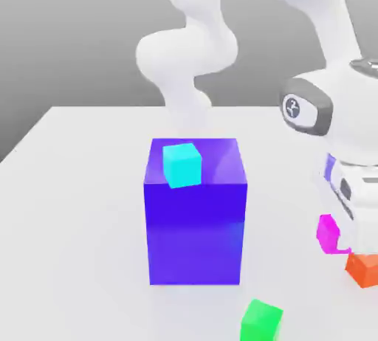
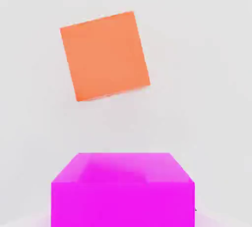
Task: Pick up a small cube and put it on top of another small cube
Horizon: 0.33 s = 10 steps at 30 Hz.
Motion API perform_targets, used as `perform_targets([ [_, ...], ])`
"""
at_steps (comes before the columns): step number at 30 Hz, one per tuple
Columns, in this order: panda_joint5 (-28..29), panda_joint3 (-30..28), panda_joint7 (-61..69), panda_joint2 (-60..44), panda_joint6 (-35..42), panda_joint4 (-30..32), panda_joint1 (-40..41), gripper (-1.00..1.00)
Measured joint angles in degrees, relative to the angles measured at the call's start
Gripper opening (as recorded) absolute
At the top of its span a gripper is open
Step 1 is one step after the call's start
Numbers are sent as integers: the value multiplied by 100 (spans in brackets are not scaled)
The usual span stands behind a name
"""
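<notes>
The small magenta-pink cube (image 1: pixel 327 232) is at the exterior view's right, directly under my hand, just beside the orange cube. My gripper (image 1: pixel 341 223) reaches down onto it and is shut on it. In the hand view the pink cube (image 2: pixel 123 189) looms very close to the camera, with the white table behind it. I cannot tell whether the cube rests on the table or hangs just above it.
A big blue block (image 1: pixel 195 229) stands mid-table with a cyan cube (image 1: pixel 181 164) on its top. An orange cube (image 1: pixel 363 269) (image 2: pixel 105 55) lies right beside the pink one. A green cube (image 1: pixel 261 321) sits near the front edge.
</notes>
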<state>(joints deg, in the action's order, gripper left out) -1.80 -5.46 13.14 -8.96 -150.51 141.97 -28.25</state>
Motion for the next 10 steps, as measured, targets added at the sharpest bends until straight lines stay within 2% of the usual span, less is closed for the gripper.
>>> perform_targets([
  [2, -116, -296, 81, -117, 150, -279, 337, -100],
  [6, -409, -294, 288, -836, -389, -453, 587, -100],
  [7, -456, -267, 321, -966, -505, -464, 616, 100],
  [10, -456, -267, 321, -966, -505, -464, 616, 100],
])
